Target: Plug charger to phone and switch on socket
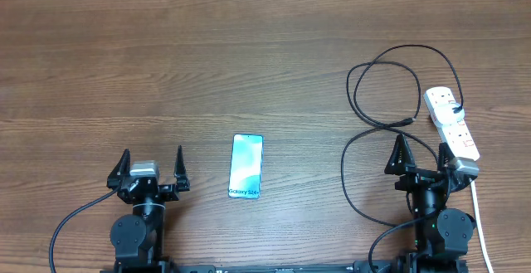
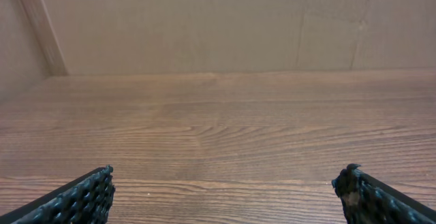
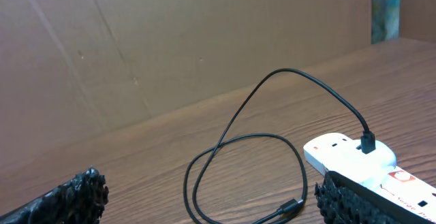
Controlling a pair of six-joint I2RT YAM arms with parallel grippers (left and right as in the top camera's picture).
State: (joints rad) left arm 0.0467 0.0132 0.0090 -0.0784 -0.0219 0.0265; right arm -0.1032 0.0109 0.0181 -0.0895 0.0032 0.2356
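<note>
The phone (image 1: pixel 246 166) lies flat in the middle of the table, its blue-teal screen lit. The white socket strip (image 1: pixel 452 122) lies at the right; it also shows in the right wrist view (image 3: pixel 351 154). The black charger cable (image 1: pixel 373 74) loops left of the strip, one end plugged into it (image 3: pixel 368 142), its free plug tip (image 1: pixel 411 120) lying on the table (image 3: pixel 294 205). My left gripper (image 1: pixel 151 167) is open and empty, left of the phone; its fingers (image 2: pixel 225 190) frame bare wood. My right gripper (image 1: pixel 425 158) is open and empty, just in front of the strip and the tip (image 3: pixel 211 197).
The strip's white cord (image 1: pixel 481 223) runs down the right side past my right arm. A slack black cable loop (image 1: pixel 350 182) lies left of my right arm. Cardboard walls (image 2: pixel 204 26) stand behind the wooden table.
</note>
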